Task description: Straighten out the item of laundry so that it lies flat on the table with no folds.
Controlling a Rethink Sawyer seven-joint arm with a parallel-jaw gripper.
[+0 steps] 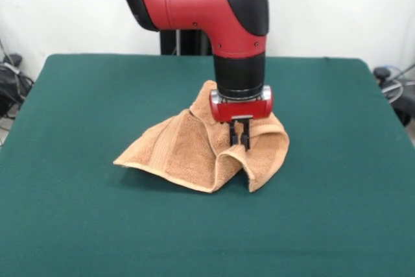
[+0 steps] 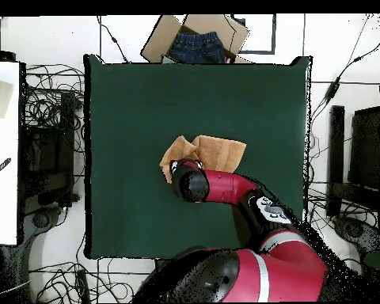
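Note:
The tan terry towel (image 1: 188, 150) lies crumpled near the middle of the dark green table (image 1: 78, 115), with several folds and a raised ridge on its right part. My gripper (image 1: 240, 141) points straight down over that ridge, and its fingers are closed on a pinch of the cloth. In the overhead view the towel (image 2: 218, 149) shows partly, and the arm's wrist (image 2: 190, 184) covers its near edge and hides the gripper. No white label shows.
A cardboard box holding blue jeans (image 2: 195, 43) sits just beyond the table's far edge in the overhead view. Cables and equipment (image 2: 47, 127) lie on the floor along both table sides. The arm's red links (image 2: 248, 198) reach over the table's near right part.

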